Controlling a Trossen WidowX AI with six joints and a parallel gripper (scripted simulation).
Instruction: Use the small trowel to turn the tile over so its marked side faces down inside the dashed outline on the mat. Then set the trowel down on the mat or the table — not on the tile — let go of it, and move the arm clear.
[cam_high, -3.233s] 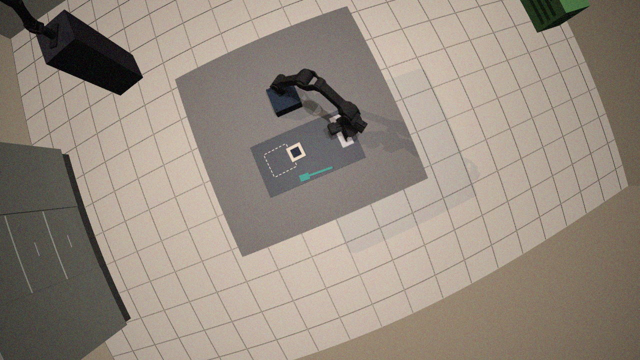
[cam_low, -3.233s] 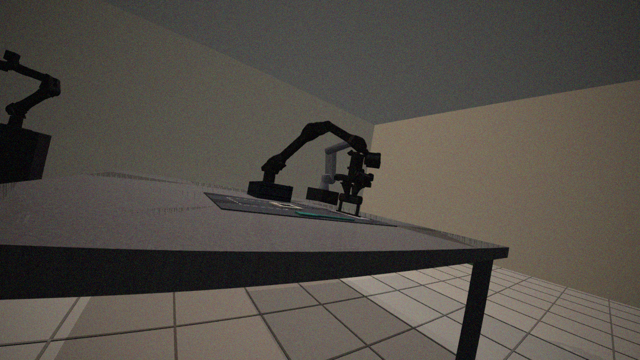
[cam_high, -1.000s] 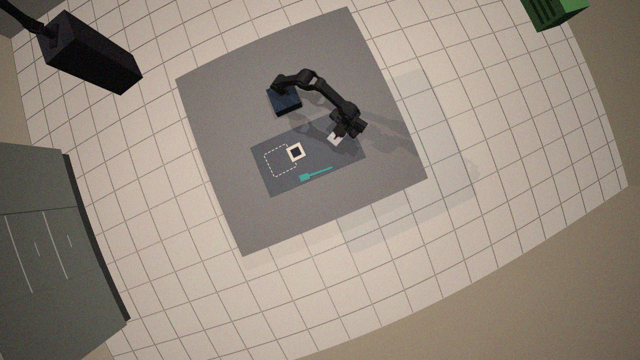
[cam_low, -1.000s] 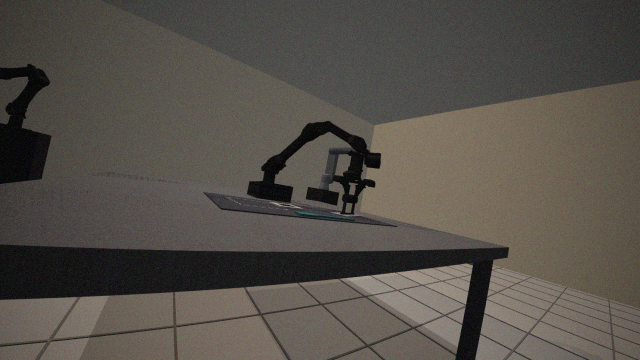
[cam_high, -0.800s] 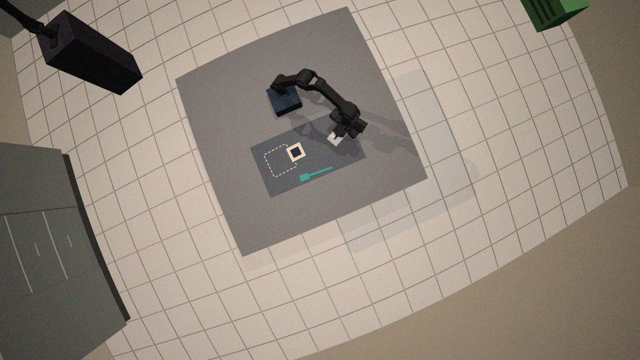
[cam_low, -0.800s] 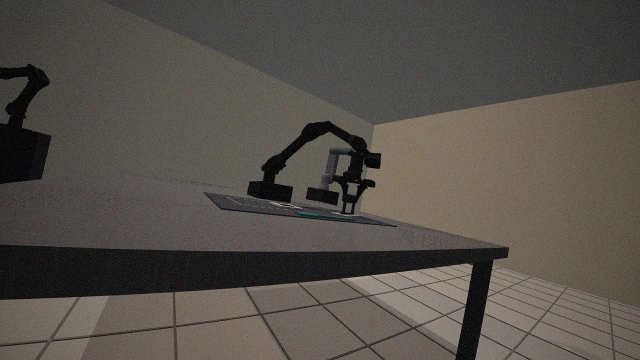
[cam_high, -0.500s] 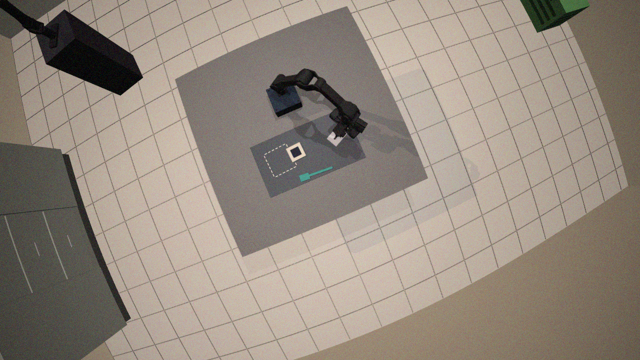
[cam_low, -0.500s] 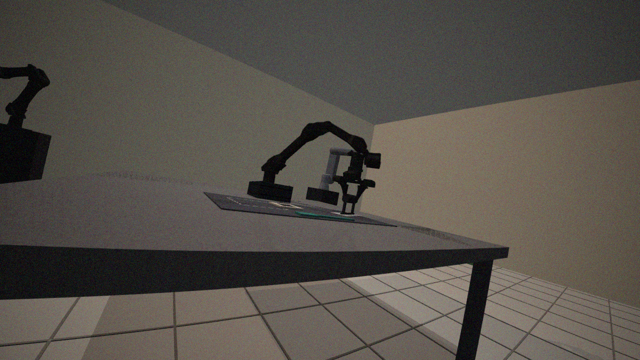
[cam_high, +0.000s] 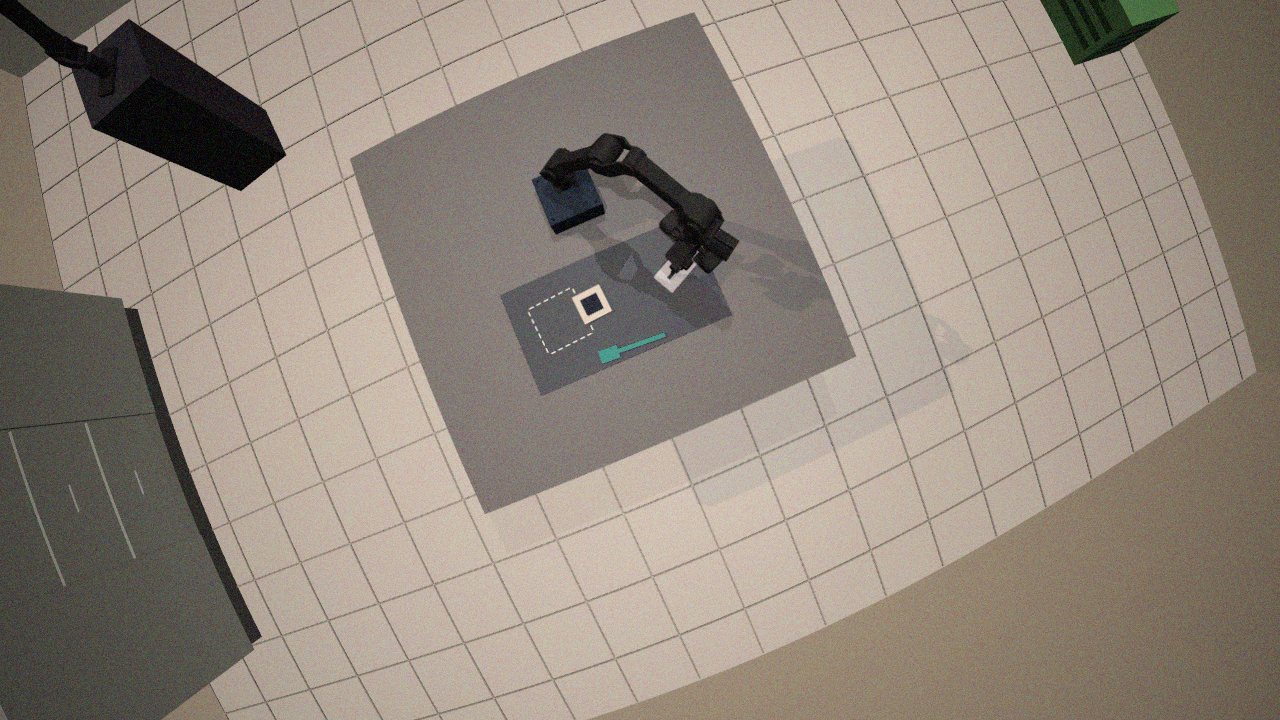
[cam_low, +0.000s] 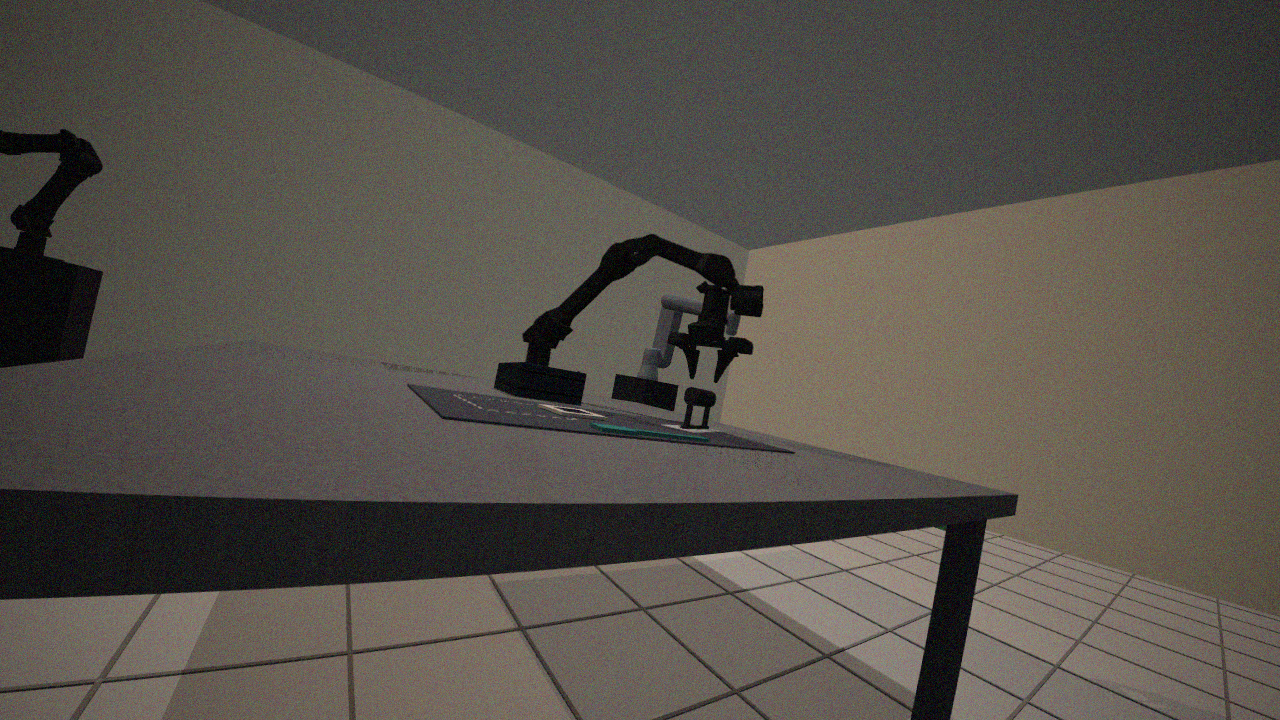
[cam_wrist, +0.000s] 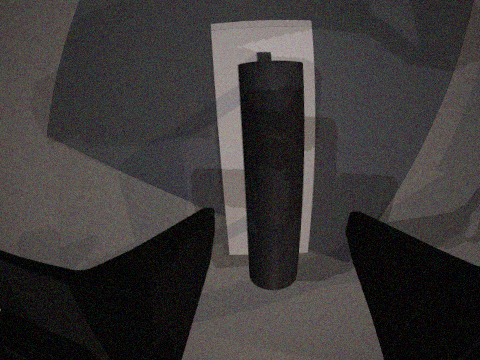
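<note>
The tile (cam_high: 591, 304) (cam_low: 572, 411) lies flat on the mat (cam_high: 554, 372) (cam_low: 474, 413), pale-rimmed with a dark square showing on top. It overlaps the right side of the dashed outline (cam_high: 548, 352). The small trowel, with a pale blade (cam_high: 665, 282) and a black cylindrical handle (cam_low: 699, 396) (cam_wrist: 272, 175) raised on posts, rests flat near the mat's right end. My gripper (cam_low: 704, 378) (cam_wrist: 283, 221) is open and empty, pointing down just above the handle. In the wrist view the handle runs lengthwise between the fingers, without touching them.
A flat teal tool (cam_high: 608, 354) (cam_low: 635, 432) lies along the mat's front edge, between tile and trowel. My arm's dark base block (cam_high: 568, 201) (cam_low: 539, 382) stands behind the mat. A grey arm (cam_low: 665, 335) stands farther back. A black block (cam_high: 179, 107) carries another arm.
</note>
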